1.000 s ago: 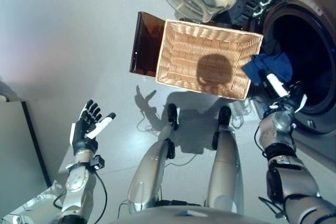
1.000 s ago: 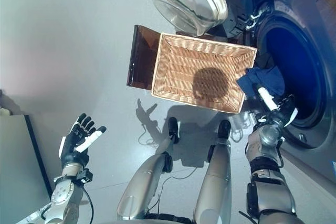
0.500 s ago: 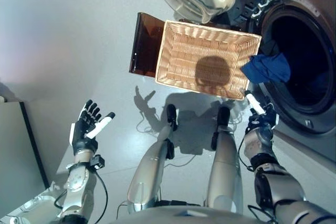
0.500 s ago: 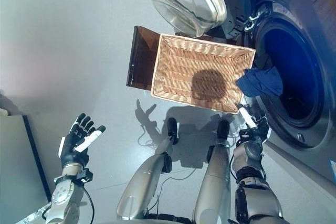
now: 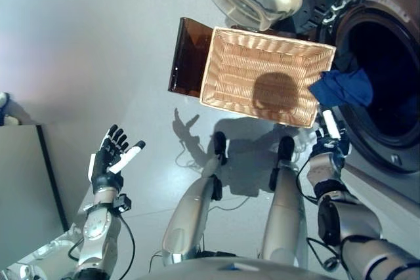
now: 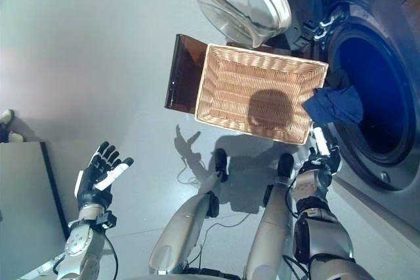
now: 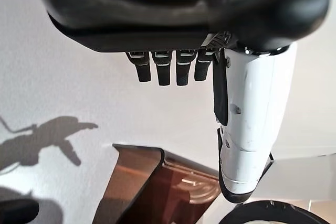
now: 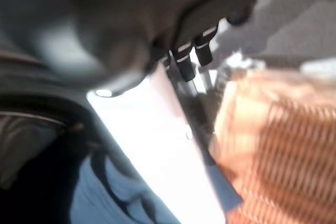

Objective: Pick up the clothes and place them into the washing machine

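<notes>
One blue garment (image 5: 342, 88) hangs over the lip of the washing machine (image 5: 387, 63) drum, beside one wicker basket (image 5: 266, 75) holding nothing. The right hand (image 5: 330, 143), fingers straight, holds nothing just below the cloth; the left hand (image 5: 110, 161) is spread, well apart.

Overhead light is casting a round shadow inside the basket (image 5: 266, 77) and hard shadows across the grey floor (image 5: 98, 50) — the right wrist view is smearing heavily.
</notes>
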You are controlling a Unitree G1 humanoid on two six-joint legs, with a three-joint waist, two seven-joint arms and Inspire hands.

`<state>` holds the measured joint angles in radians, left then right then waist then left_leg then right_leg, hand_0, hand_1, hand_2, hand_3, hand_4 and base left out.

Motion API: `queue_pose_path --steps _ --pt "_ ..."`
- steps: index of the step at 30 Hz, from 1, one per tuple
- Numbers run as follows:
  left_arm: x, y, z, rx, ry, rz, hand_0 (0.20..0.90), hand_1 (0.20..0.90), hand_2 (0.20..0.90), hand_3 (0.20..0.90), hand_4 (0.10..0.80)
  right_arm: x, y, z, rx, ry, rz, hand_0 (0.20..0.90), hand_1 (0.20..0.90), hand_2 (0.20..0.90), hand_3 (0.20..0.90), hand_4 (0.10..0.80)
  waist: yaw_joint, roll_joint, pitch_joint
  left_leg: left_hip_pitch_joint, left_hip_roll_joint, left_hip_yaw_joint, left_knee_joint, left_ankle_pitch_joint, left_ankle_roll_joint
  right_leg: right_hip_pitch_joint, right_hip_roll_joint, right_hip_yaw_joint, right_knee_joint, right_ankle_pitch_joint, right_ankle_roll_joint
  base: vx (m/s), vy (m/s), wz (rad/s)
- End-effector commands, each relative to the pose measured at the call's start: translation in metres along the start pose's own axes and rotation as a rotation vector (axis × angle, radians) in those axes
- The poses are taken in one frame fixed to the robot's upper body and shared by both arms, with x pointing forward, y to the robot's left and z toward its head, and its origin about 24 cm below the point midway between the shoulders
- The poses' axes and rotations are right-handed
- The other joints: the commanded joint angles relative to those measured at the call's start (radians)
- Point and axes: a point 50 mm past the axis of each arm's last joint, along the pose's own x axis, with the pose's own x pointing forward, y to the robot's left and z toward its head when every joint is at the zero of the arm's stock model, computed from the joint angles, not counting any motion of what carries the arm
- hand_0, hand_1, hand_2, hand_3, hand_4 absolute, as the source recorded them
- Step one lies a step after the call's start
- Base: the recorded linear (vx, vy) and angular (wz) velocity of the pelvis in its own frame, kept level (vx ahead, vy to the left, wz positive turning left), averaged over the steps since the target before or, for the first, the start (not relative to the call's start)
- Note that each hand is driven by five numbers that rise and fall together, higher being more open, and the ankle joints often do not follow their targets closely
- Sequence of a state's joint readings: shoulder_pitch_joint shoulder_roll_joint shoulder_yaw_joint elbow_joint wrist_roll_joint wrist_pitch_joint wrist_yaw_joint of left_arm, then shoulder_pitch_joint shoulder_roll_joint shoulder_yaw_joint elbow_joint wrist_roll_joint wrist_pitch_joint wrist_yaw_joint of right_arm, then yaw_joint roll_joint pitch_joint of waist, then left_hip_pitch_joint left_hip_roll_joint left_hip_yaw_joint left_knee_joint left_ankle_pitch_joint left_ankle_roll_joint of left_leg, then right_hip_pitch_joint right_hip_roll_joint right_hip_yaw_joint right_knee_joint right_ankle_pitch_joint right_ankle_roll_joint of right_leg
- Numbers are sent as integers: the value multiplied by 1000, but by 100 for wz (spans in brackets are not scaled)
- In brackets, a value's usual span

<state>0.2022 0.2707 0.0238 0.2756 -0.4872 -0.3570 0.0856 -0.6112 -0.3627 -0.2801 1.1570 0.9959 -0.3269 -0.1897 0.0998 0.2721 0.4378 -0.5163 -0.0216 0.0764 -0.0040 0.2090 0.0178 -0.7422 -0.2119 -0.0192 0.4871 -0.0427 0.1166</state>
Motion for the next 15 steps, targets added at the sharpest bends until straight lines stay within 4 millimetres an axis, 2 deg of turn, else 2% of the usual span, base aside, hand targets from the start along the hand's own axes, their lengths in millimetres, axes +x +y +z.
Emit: queue_pose_path --steps 1,15 --pt "0 18 18 -14 -111 55 900 900 900 900 800 6 -1 26 70 -105 17 900 900 900 900 800 29 21 -35 -50 -19 -33 -16 -21 -75 -27 33 -28 -58 19 -49 6 2 6" --pt "2 18 21 -4 -115 30 900 900 900 900 800 15 22 74 175 -217 81 900 900 900 900 800 55 37 -45 -70 -29 -49 -40 -7 -79 -68 22 -27 -20 -3 -46 8 -1 5"
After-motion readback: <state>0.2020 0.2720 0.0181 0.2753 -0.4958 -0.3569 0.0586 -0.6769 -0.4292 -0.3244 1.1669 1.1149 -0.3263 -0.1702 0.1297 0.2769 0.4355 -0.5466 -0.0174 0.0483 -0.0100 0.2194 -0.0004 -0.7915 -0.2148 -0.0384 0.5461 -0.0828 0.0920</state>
